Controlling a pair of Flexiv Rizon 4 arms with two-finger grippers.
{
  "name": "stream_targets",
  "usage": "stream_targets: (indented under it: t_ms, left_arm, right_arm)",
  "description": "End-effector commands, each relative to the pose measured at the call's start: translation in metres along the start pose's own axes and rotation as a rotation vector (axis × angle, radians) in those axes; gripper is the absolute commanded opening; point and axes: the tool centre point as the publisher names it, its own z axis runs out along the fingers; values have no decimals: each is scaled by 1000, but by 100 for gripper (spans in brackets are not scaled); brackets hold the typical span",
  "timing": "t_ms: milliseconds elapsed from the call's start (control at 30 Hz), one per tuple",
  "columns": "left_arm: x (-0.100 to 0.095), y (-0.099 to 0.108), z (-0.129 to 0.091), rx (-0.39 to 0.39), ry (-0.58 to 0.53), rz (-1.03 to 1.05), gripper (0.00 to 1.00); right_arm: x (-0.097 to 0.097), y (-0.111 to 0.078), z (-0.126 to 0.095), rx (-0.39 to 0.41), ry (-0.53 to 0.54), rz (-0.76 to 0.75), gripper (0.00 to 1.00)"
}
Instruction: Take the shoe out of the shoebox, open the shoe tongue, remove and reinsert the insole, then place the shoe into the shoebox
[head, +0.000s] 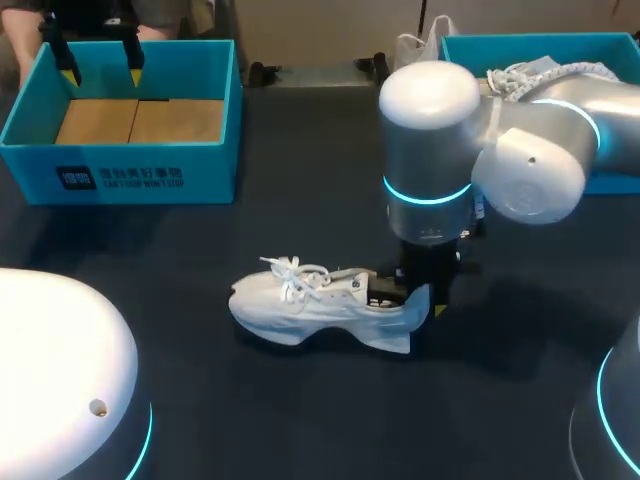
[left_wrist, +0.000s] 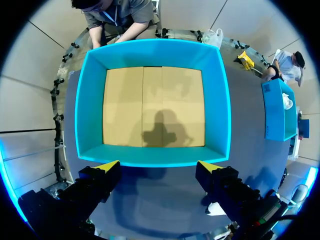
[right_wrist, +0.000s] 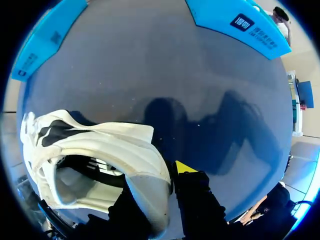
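Dark table (head: 300, 420): right gripper (head: 422, 298) pinching shoe (head: 310, 305) heel mid-frame, left gripper (left_wrist: 159, 167) wide over shoebox (left_wrist: 90, 110); I'd pin heel, left lifts tongue (head: 338, 281)

The head camera sat above and behind the robot and looked down over the whole dark worktop (head: 300, 420), far enough back to take in the shoebox (head: 140, 180) at the far left corner and the shoe (head: 300, 305) near the middle. The left wrist camera hung over that shoebox and faced straight down into it past its own pincer (left_wrist: 157, 165), so the box was what it shared with the head view. The right wrist camera sat low, very close behind the shoe's heel, facing down at the worktop, and shared the shoe with the head view.
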Motion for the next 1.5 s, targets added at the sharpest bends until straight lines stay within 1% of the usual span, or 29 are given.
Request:
stream_targets:
  t_ms: [33, 200, 467, 500, 567, 600, 633, 667, 700, 867, 1033, 1067, 1133, 1200, 1233, 1267, 1400, 1467, 1500]
  left_arm:
    - [0, 0, -1, 0, -1, 0, 100]
    - [0, 0, -1, 0, -1, 0, 100]
    - [0, 0, -1, 0, -1, 0, 100]
    - [0, 0, -1, 0, -1, 0, 100]
    - [0, 0, -1, 0, -1, 0, 100]
    - [0, 0, -1, 0, -1, 0, 100]
    - [0, 0, -1, 0, -1, 0, 100]
    - [0, 0, -1, 0, -1, 0, 100]
    - [0, 0, -1, 0, -1, 0, 100]
    - [0, 0, -1, 0, -1, 0, 100]
    - [0, 0, -1, 0, -1, 0, 100]
    - [0, 0, -1, 0, -1, 0, 100]
    - [0, 0, -1, 0, -1, 0, 100]
    - [0, 0, -1, 0, -1, 0, 100]
    - [0, 0, -1, 0, -1, 0, 100]
    - [0, 0, -1, 0, -1, 0, 100]
    - [0, 0, -1, 0, -1, 0, 100]
    - [0, 0, -1, 0, -1, 0, 100]
    - [0, 0, -1, 0, -1, 0, 100]
  right_arm:
    - [11, 4, 10, 16, -8, 0, 0]
    - [13, 2, 16, 17, -26, 6, 0]
    - [13, 3, 21, 14, -16, 24, 0]
    - [13, 3, 22, 15, -15, 24, 5]
    - [13, 3, 22, 14, -13, 23, 18]
    - [13, 3, 22, 13, -9, 22, 29]
    - [14, 3, 22, 14, -3, 19, 49]
    - [14, 3, 21, 15, -3, 19, 86]
    - [15, 2, 19, 16, 8, 11, 100]
    - [14, 0, 3, 30, 22, 9, 100]
    - [12, -1, -22, 33, 42, -4, 100]
    - [11, -1, -28, 39, 66, -7, 100]
    - [8, -1, -38, 43, 74, -1, 100]
    - [3, 0, -47, 78, 118, 17, 100]
    - [1, 1, -50, 78, 133, 18, 100]
    - [-3, 1, -55, 95, 159, 27, 100]
    - [-13, 0, -73, 52, 208, -37, 100]
    - [-18, 0, -81, 49, 218, -113, 100]
    - [-22, 0, -85, 39, 224, -114, 100]
